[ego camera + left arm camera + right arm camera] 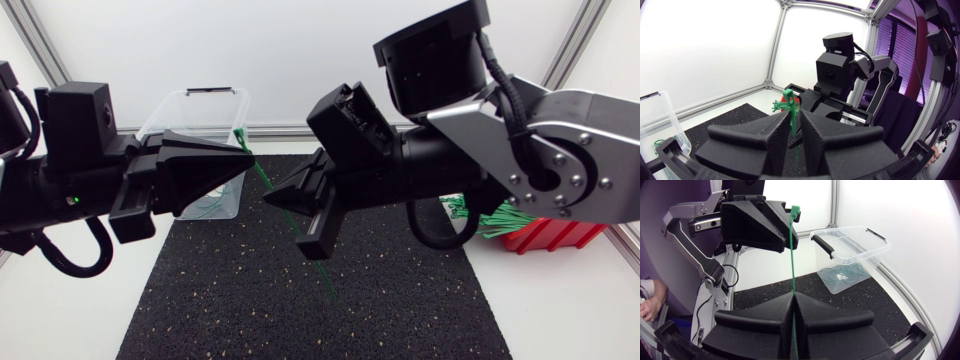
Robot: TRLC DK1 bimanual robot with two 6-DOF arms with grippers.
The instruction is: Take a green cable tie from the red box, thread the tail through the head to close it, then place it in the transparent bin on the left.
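Right gripper (792, 300): fingers pressed together on green cable tie (791, 255), partway down strap. Left gripper (793, 117): slightly open around same tie just below head, which pokes past its tips. Tie: straight btwn both, above mat (250, 320) centre, tail end free, not yet looped. Transparent bin (160, 120): far-left corner of bench, ties inside. Red box (550, 237): right edge. Risk: strap twists or slips when tail is bent round, missing head slot; grippers close, could collide.
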